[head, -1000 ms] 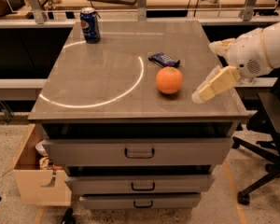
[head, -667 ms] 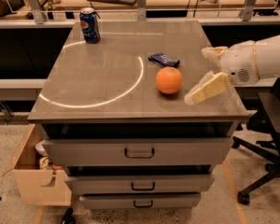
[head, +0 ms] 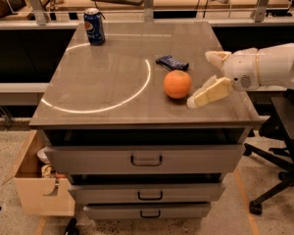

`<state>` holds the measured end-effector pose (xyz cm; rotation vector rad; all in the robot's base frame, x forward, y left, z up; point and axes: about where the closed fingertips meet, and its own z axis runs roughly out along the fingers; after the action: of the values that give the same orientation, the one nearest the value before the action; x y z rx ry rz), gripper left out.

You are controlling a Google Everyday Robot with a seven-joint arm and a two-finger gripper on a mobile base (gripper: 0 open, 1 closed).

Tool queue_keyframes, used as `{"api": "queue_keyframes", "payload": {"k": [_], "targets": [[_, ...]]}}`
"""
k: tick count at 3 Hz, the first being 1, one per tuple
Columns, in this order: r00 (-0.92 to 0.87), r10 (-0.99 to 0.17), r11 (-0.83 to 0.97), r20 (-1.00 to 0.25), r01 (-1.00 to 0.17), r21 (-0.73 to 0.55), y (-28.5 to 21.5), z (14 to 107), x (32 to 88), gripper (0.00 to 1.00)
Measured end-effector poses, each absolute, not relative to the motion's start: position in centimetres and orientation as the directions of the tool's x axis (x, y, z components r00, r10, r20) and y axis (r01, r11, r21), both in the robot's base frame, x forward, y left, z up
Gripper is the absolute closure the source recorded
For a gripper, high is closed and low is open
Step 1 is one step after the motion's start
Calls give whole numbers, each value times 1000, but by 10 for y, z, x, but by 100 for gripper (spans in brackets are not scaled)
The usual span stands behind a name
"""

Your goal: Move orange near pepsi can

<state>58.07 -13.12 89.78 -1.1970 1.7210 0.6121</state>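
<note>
White rounded arm (head: pixel 277 65), cream two-finger tool (head: pixel 200 80) at right

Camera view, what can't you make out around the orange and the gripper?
All in the camera view:
Gripper, open, right of the orange: contact between its lower finger and the fruit, too close to tell.
Arm: cut off by the right edge.
Dark blue wrapper: print too small to read.

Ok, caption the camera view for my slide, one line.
Open gripper beside the orange on the cabinet top; pepsi can upright at the far-left corner.
</note>
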Motion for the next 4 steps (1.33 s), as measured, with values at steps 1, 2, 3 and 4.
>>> {"api": "queue_keyframes", "payload": {"k": [1, 2, 3, 4], "targets": [[-92, -405, 399, -909, -913, -85, -122, 895, 586, 0], [-57, -319, 369, -946, -927, -69, -104, 891, 603, 0], [-45, -255, 343, -966, -938, -46, -91, 882, 617, 0], [-58, -238, 343, -970, -939, -28, -90, 871, 622, 0]]}}
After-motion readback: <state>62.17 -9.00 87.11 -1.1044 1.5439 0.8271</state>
